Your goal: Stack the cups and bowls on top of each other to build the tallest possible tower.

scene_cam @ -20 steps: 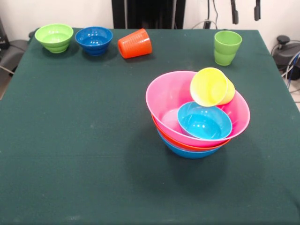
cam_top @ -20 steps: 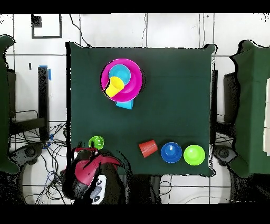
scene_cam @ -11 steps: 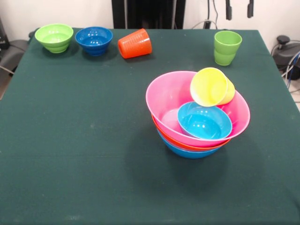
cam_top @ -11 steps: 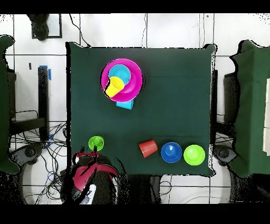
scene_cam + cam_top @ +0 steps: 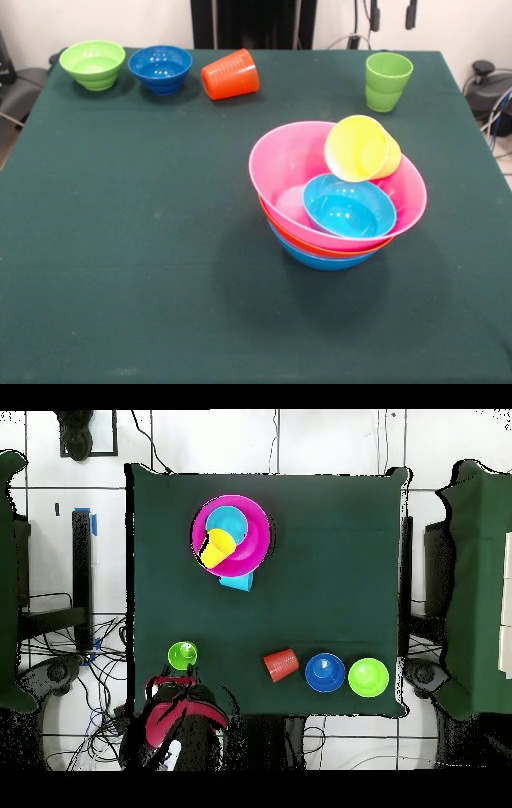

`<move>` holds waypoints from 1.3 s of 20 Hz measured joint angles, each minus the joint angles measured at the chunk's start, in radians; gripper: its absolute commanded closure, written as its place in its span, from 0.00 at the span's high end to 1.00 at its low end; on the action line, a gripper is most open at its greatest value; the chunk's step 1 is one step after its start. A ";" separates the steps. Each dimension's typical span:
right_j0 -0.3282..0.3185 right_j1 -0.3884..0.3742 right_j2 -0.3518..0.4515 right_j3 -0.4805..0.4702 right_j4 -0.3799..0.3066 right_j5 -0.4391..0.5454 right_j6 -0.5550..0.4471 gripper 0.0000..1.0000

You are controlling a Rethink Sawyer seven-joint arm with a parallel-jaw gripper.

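Gripper shows only as two dark tips at the top edge of the front view, hanging above and behind the light green cup; a clear gap between the tips, so the claw is spread and grips nothing. Light green cup stands upright near the tabletop's far right corner in that view. The tower sits right of the tabletop's centre, well apart from the other pieces: blue bowl at the bottom, orange bowl nested in it, pink bowl on top. Inside the pink bowl, cyan bowl lies tilted toward the camera. Yellow cup lies on its side, mouth toward the camera, resting against the pink bowl's far rim and touching the cyan bowl. Along the far edge toward the left corner: small light green bowl, dark blue bowl just beside it, both upright, then the orange ribbed cup tipped on its side.
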 measured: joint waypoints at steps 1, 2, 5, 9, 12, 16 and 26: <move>0.001 0.000 -0.006 -0.001 0.000 0.000 0.000 1.00; 0.002 0.000 -0.012 -0.001 0.000 0.000 0.000 1.00; 0.009 0.000 -0.027 -0.003 0.000 0.000 0.000 1.00; 0.014 0.000 -0.039 -0.003 0.000 0.000 0.000 1.00; 0.014 0.000 -0.045 -0.003 0.000 0.000 0.000 1.00; 0.015 0.000 -0.053 -0.004 0.000 0.000 0.000 1.00; 0.021 0.004 -0.065 -0.009 0.003 0.000 0.000 1.00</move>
